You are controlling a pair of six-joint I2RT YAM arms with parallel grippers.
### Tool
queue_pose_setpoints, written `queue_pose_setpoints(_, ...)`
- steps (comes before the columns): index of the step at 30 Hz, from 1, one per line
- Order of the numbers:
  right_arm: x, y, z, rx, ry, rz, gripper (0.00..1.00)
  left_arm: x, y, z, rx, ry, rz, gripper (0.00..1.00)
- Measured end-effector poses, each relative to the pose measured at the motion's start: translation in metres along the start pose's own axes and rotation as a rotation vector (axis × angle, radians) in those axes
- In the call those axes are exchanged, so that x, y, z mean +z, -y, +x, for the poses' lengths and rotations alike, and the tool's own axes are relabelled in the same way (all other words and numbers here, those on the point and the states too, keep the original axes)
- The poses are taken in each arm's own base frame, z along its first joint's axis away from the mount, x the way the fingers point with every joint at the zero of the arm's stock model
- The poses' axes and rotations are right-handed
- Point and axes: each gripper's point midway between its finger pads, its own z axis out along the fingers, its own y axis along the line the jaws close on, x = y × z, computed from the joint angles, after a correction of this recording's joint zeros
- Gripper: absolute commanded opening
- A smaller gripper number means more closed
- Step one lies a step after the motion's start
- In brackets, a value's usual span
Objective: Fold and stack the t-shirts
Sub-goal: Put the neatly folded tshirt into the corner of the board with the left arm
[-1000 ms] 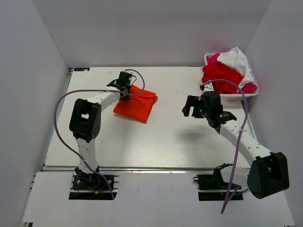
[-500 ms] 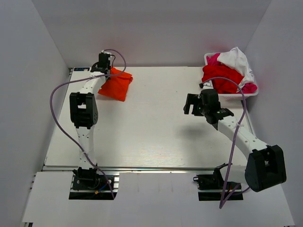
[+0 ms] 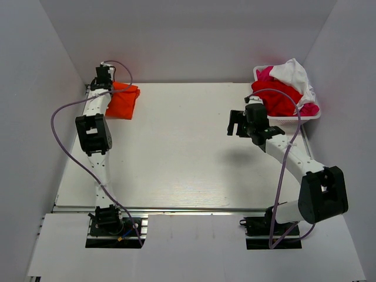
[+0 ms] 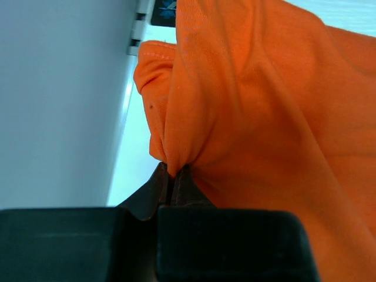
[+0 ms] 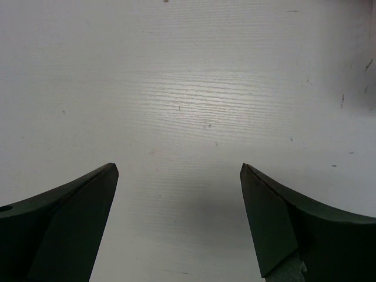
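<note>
Soft, matt cloth in the orange t-shirt (image 4: 264, 117) at the table's (image 3: 176, 158) far-left corner, smooth with a stitched hem, creased where pinched between the left gripper's (image 4: 173, 174) 2 dark, matt plastic fingers. White wood-grain table surface, faintly streaked, slightly sheeny beneath the right gripper (image 5: 177, 169). At the table's far-right corner, white plastic basket (image 3: 296, 119) of limp, matt cloth t-shirts (image 3: 276, 97).

Bright, even overhead light; soft shadows. Mild glare on table (image 5: 194, 100). Left wrist foreground blurred, underexposed.
</note>
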Motion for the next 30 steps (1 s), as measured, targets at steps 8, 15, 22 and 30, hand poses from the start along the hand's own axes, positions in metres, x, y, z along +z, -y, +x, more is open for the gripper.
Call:
queue_pose_setpoints(8, 0.004, 0.003, -0.003, -0.004, -0.007, 0.027, 0.90, 0.017, -0.039, 0.004, -0.031, 0.016, -0.037, 0.00)
queue_pose_setpoints(15, 0.004, 0.003, -0.003, 0.000, -0.014, 0.030, 0.90, 0.019, -0.044, -0.007, -0.042, 0.063, -0.040, 0.99)
queue_pose_setpoints(22, 0.003, 0.003, -0.001, 0.017, -0.021, 0.030, 0.90, 0.017, -0.038, -0.010, -0.053, 0.072, -0.018, 0.99)
queue_pose_setpoints(30, -0.013, -0.006, -0.013, 0.044, 0.034, -0.020, 0.90, -0.046, -0.018, -0.012, -0.198, 0.002, 0.121, 0.99)
